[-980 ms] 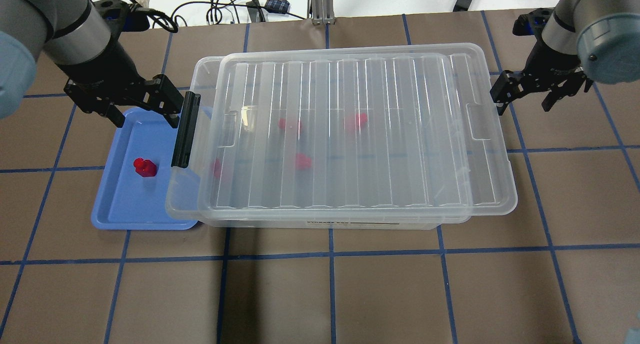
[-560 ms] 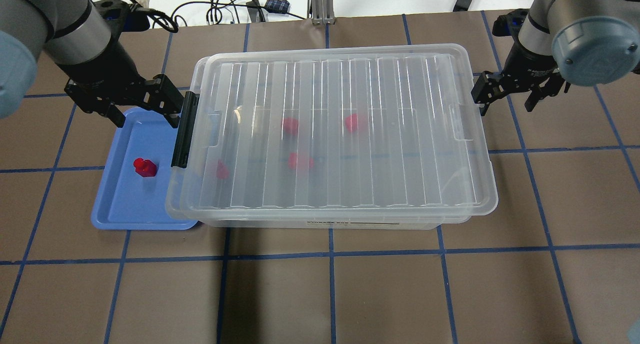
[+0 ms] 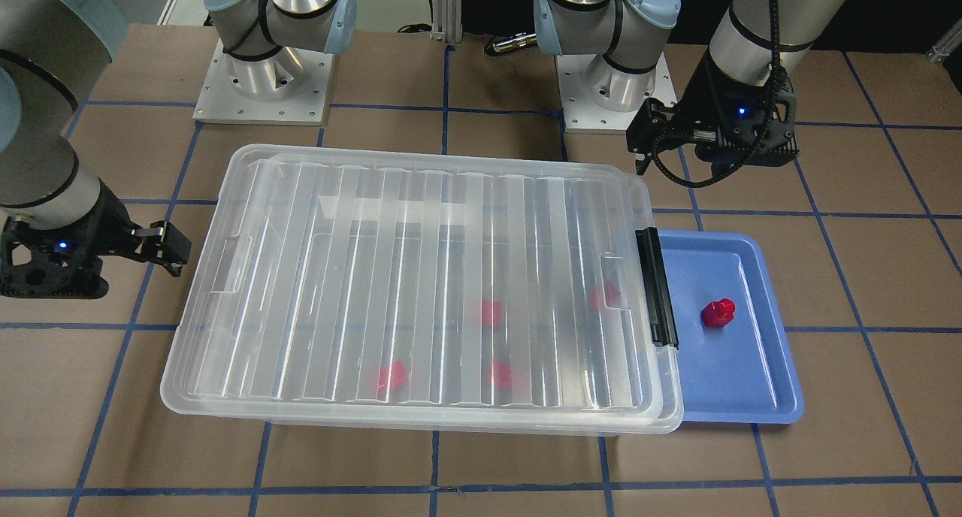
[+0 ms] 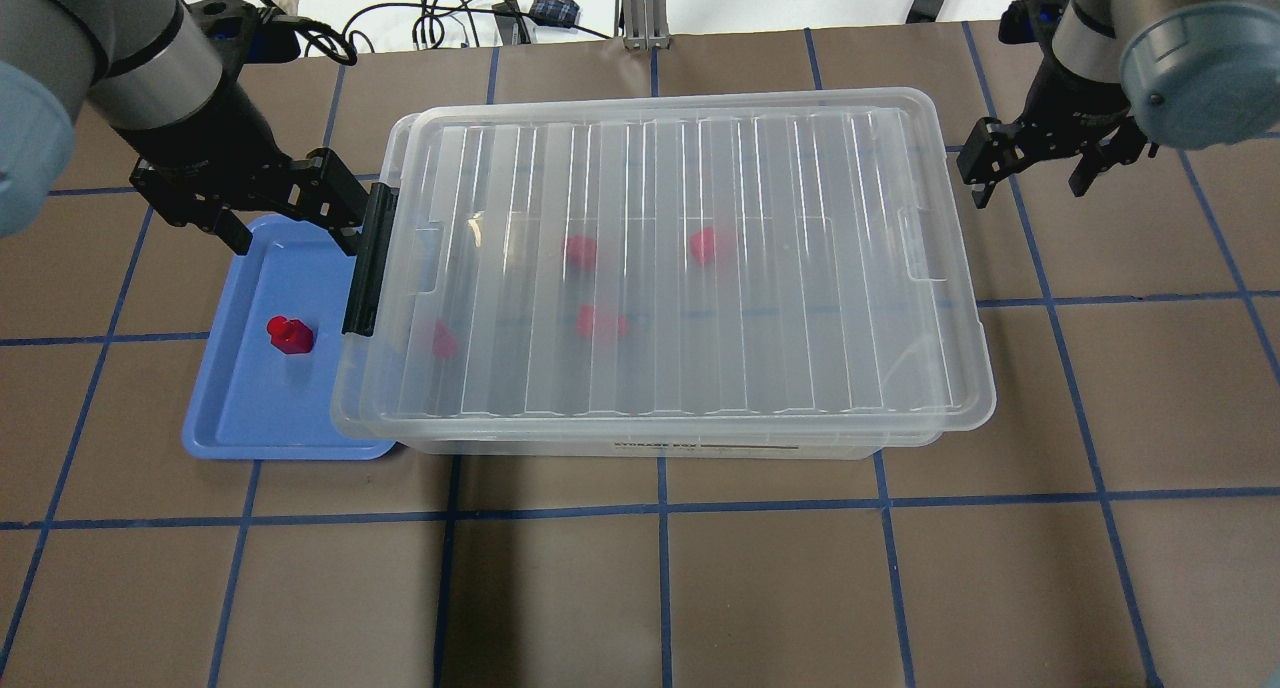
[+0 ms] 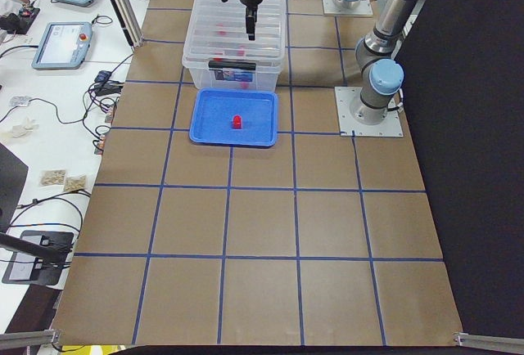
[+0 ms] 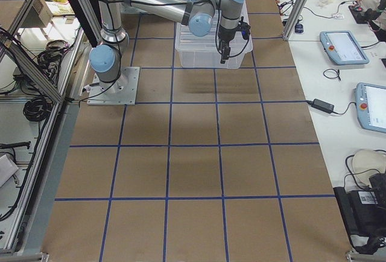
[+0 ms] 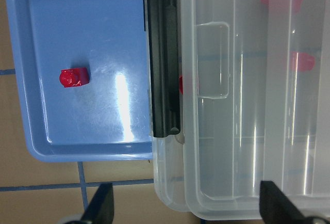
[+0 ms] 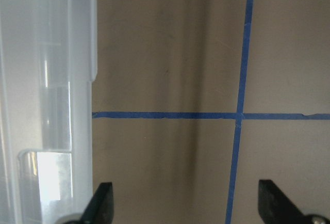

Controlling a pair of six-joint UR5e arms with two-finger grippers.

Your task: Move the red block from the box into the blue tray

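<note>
The red block (image 4: 290,335) stands in the blue tray (image 4: 250,418), also in the front view (image 3: 718,312) and the left wrist view (image 7: 73,77). The tray's right part lies under the box (image 4: 680,268), a clear bin with its ribbed lid on and a black latch bar (image 4: 370,258) at its left end. Several blurred red pieces (image 4: 580,251) show through the lid. My left gripper (image 4: 290,223) is open and empty over the tray's far end, next to the latch. My right gripper (image 4: 1030,173) is open and empty, just off the box's right end.
Cables and small devices (image 4: 480,13) lie on the white bench past the table's far edge, beside an aluminium post (image 4: 640,8). Both arm bases (image 3: 263,74) stand on the near side of the box. Brown table with blue tape lines (image 4: 660,588) lies in front of the box.
The lid, first offset to the right, slid left into line with the box as my right gripper moved left against it. My right gripper then rose a little. My left gripper stayed still.
</note>
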